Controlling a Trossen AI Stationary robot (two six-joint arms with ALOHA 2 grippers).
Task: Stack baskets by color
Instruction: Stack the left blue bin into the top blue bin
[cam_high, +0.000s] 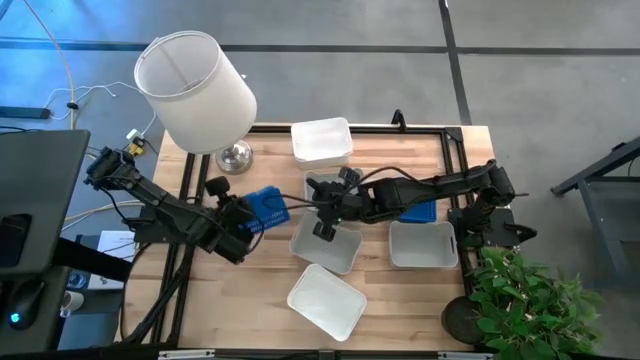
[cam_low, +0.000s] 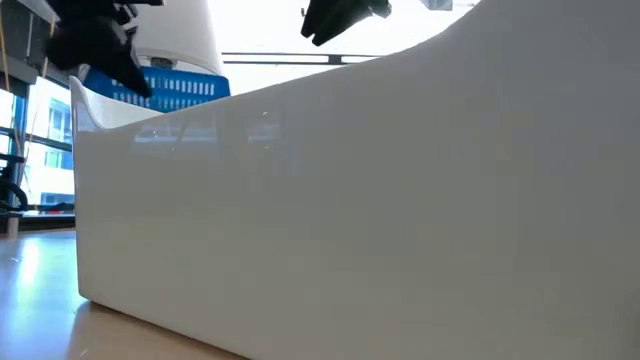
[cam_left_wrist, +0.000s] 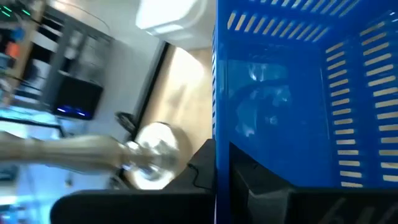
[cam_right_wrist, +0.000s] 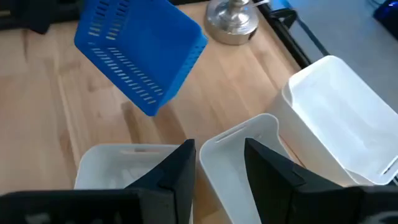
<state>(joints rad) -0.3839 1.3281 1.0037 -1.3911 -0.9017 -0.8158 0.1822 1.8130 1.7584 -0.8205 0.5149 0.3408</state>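
A white basket (cam_low: 380, 210) fills nearly the whole low view, its smooth glossy wall rising toward the right and resting on the wooden counter (cam_low: 40, 300), of which only a strip shows at the near left edge. Behind its rim, at the upper left, a blue slotted basket (cam_low: 175, 88) hangs raised — a dark gripper (cam_low: 95, 45) covers its left end. Another dark gripper (cam_low: 340, 18) hangs at the top centre — fingers unclear. A white lampshade (cam_low: 180, 35) stands behind the blue basket.

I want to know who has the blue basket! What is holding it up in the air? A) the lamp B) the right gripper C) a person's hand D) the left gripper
D: the left gripper is shut on the blue basket's wall, and the basket hangs tilted above the wooden table.
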